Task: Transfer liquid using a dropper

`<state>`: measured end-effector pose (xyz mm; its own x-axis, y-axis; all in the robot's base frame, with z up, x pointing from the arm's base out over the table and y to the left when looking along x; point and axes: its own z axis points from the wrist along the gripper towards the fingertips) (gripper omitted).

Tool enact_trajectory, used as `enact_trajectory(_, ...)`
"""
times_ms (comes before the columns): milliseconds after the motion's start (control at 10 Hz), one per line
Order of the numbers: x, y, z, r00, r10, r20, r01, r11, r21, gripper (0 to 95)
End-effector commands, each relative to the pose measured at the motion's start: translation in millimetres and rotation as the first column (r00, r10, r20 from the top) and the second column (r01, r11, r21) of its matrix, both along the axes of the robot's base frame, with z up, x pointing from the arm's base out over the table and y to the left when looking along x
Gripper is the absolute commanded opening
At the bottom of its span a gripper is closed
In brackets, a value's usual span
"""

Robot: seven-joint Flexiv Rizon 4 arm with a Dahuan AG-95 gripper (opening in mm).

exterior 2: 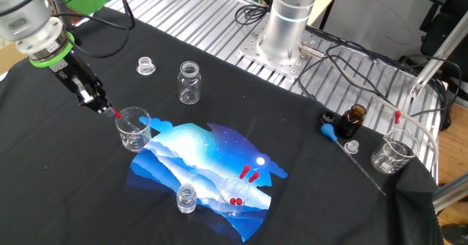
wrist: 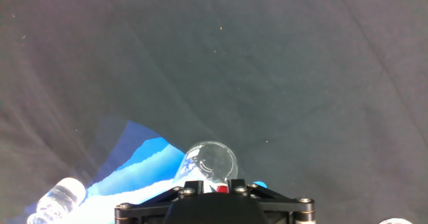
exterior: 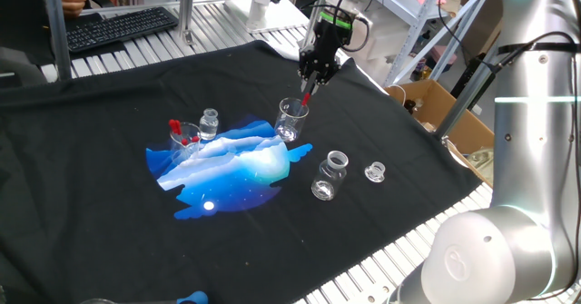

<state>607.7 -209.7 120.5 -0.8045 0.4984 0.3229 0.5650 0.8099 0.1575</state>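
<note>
My gripper [exterior: 309,88] is shut on the dropper's red bulb [exterior: 307,98] and holds the dropper tip down over a clear glass beaker [exterior: 290,120] at the cloth's blue print. In the other fixed view the gripper [exterior 2: 102,106] holds the red bulb [exterior 2: 115,113] at the rim of that beaker [exterior 2: 134,129]. In the hand view the red bulb [wrist: 221,188] shows between the jaws, with the beaker [wrist: 210,162] right below. The thin tube runs down from the bulb into the beaker. A second beaker [exterior: 184,139] holds two more red-bulbed droppers.
A small vial [exterior: 210,122] stands beside the second beaker. A wide-mouth jar [exterior: 329,176] and its lid [exterior: 375,171] lie to the right. In the other fixed view a brown bottle [exterior 2: 354,121], a blue bulb [exterior 2: 330,132] and another beaker [exterior 2: 394,154] sit at the far edge.
</note>
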Motion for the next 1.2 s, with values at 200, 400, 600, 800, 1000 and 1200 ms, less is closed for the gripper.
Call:
enact_trajectory(200,-0.3,-0.1,-0.7,1.0,-0.003,0.0,0.003,1.0,0.007,19.0)
enact_trajectory(400,-1.8,-0.5,-2.6,1.0,-0.004,0.0,0.004,1.0,0.012,19.0)
enact_trajectory(600,-3.4,-0.9,-4.1,1.0,-0.003,0.002,0.003,1.0,0.012,19.0)
enact_trajectory(800,-5.0,-1.0,-5.0,1.0,-0.006,0.001,0.006,1.0,0.015,19.0)
enact_trajectory(1000,-6.0,-0.9,-5.8,1.0,-0.008,0.001,0.008,1.0,0.024,19.0)
enact_trajectory(1200,-6.8,-1.0,-7.5,1.0,-0.008,0.001,0.008,1.0,0.027,19.0)
